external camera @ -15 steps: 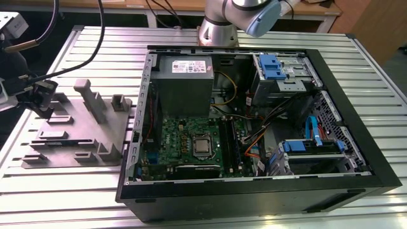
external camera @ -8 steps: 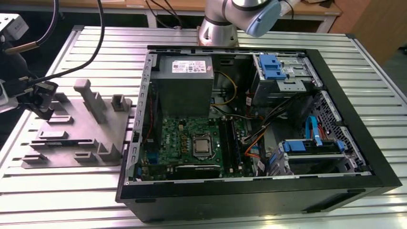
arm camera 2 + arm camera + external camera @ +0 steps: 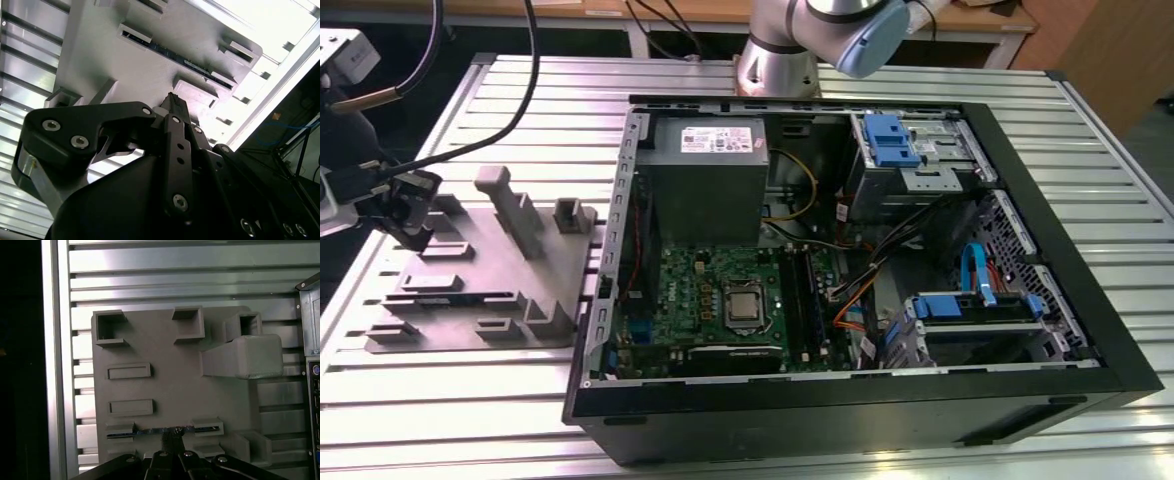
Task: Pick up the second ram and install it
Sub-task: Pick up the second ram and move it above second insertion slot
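In the exterior view, your gripper [image 3: 411, 225] hangs over the grey fixture plate [image 3: 460, 262] on the slatted table [image 3: 454, 410], at that view's left and well apart from the open computer case [image 3: 854, 400]. Inside the case you can see the grey power supply [image 3: 707, 170] carrying a white printed label [image 3: 720, 140], with the green motherboard [image 3: 720, 290] just beside it.

In the second wrist view, the gripper [image 3: 173, 97] has its fingers [image 3: 172, 150] drawn together with nothing between them. The second ram [image 3: 175, 56] lies beyond the tip as a dark strip, seated between grey holder blocks [image 3: 196, 90] on the plate.

In the first wrist view, the gripper [image 3: 173, 434] is lined up with the middle of the second ram [image 3: 152, 430], which stands on its long edge in its holder on the fixture plate [image 3: 175, 385]. You can read no writing on the stick.
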`<state>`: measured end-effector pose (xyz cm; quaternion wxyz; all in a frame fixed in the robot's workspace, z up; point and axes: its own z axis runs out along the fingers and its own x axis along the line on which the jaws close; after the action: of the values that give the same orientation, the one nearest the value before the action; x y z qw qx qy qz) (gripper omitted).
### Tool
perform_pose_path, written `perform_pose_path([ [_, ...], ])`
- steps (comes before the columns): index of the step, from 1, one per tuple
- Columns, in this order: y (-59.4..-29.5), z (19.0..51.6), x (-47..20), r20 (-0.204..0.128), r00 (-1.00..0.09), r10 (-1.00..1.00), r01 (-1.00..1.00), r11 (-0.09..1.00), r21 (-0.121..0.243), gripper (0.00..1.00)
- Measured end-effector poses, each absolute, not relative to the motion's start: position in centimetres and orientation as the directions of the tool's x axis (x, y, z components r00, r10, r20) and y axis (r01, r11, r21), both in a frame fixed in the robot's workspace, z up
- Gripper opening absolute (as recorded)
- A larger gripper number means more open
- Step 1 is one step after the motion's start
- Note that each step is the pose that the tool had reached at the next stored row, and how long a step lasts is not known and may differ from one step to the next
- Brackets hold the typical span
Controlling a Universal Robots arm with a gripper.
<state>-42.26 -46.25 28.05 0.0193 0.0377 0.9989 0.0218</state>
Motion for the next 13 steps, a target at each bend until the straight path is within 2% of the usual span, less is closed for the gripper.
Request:
perform_pose_path([
  [13,-46.25,27.98,-42.26,-0.037,-0.996,-0.085,-0.086,0.995,0.045,0.10],
])
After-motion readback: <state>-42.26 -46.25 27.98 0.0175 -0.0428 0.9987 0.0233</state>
